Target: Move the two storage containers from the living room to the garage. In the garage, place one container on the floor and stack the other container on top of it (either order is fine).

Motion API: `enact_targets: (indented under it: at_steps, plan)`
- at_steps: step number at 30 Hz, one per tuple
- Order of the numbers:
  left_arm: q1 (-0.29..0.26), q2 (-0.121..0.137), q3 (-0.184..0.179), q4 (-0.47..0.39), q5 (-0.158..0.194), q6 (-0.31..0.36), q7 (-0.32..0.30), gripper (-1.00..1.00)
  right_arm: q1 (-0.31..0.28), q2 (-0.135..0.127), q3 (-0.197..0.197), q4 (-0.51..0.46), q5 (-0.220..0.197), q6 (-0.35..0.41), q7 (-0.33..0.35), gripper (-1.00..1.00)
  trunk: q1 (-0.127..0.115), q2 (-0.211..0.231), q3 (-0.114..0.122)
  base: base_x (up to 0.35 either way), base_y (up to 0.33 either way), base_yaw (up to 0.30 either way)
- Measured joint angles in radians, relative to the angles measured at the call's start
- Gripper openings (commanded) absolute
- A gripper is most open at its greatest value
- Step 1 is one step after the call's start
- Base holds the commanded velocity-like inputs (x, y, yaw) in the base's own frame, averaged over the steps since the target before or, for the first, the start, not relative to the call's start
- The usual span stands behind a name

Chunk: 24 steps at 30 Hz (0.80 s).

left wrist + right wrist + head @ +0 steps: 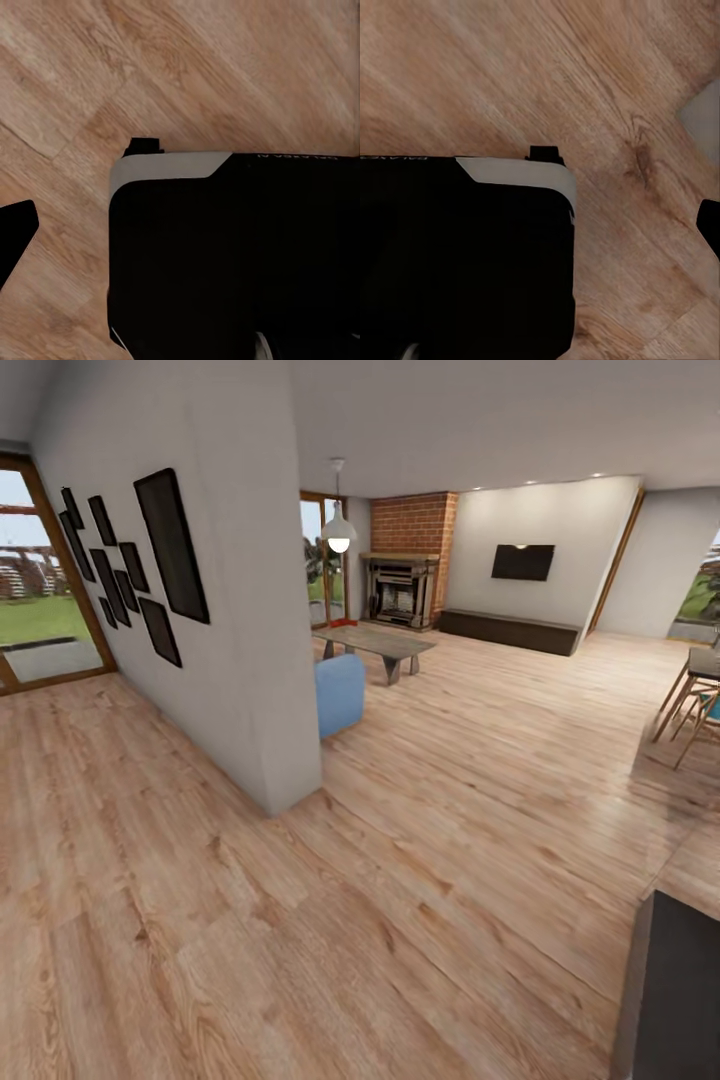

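Grainy wood-plank flooring (420, 840), red-brick fireplace (410, 555)

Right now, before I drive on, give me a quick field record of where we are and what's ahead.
room: living room area, light wood plank floor
ahead: brick fireplace, wall TV, low wooden table
near left: white partition wall with dark frames
behind wall end: blue sofa
containers: none spotted
wrist views: robot's black base over wood floor
grippers: state cannot be told

Even, bright daylight from glass doors (40, 590); wide-angle bending at edges; soft, slightly blurry wrist renders.
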Motion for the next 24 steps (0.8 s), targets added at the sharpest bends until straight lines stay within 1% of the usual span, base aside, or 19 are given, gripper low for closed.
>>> enact_targets:
  at_steps: [15,19,24]
  plan:
    - [0.000,-0.001,0.000,0.001,-0.001,0.000,0.000,1.00,0.000,0.000,-0.004,0.000,-0.004,0.000,0.000,1.00,0.000,0.000,0.010,0.006,0.000,-0.205]
    - [0.000,-0.001,-0.001,0.001,-0.003,0.004,-0.001,1.00,0.000,0.000,-0.004,0.000,-0.004,0.000,0.000,1.00,0.000,0.000,0.011,0.190,0.071,-0.036]
    - [0.000,-0.001,-0.001,0.001,-0.004,0.007,-0.002,1.00,0.000,0.000,-0.004,0.000,-0.004,0.000,0.000,1.00,0.000,0.000,0.011,0.294,0.110,-0.008]
